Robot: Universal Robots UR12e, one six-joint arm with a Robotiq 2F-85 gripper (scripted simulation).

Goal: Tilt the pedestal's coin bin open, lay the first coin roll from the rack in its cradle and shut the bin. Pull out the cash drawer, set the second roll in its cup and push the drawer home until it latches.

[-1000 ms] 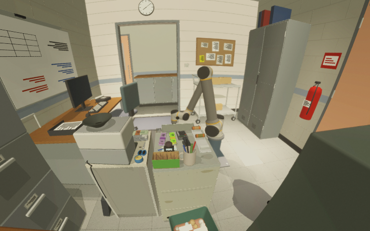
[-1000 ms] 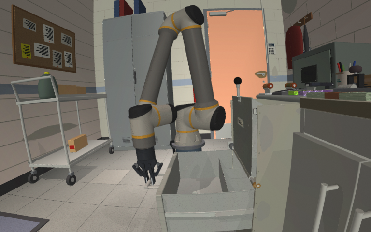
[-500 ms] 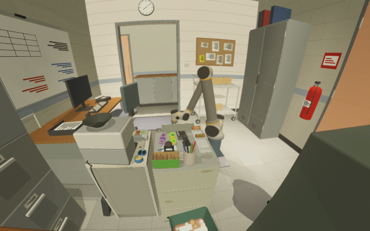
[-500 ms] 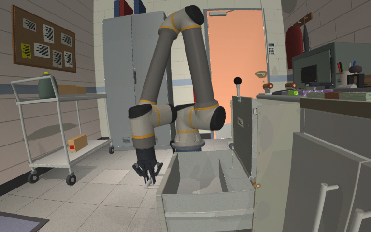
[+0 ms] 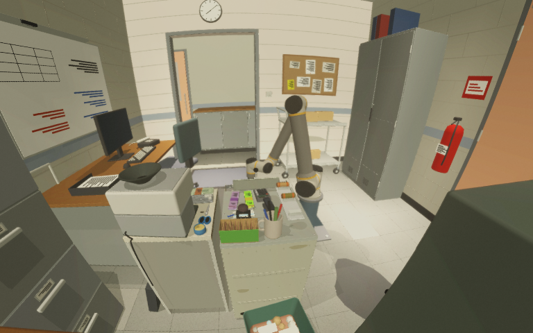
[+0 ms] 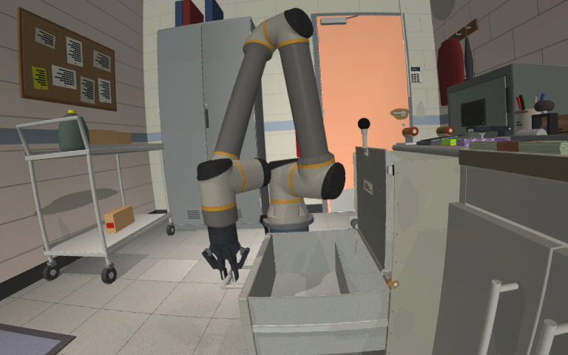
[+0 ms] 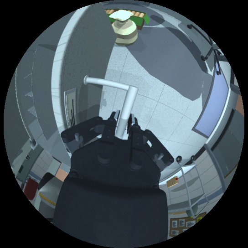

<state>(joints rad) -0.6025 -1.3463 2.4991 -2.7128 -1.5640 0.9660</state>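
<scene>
The coin bin's white bar handle (image 7: 126, 104) (image 6: 229, 282) lies between my fingers. My gripper (image 7: 122, 123) (image 6: 228, 272) points down at the bin's outer edge and is closed on the handle, gripping it. The coin bin (image 6: 318, 276) is tilted open from the pedestal (image 6: 419, 251). A divider runs along its inside. Two orange coin rolls (image 5: 282, 184) (image 5: 288, 195) lie on the rack on the pedestal top, seen end-on from the second side camera (image 6: 410, 131) (image 6: 445, 130). The cash drawer is not clearly visible.
The bin's front wall (image 6: 320, 312) juts out over the floor beside my wrist. A black-knobbed lever (image 6: 364, 138) rises at the pedestal's corner. A wheeled cart (image 6: 96, 192) stands to the left by the wall. A grey cabinet (image 6: 205, 121) stands behind my arm.
</scene>
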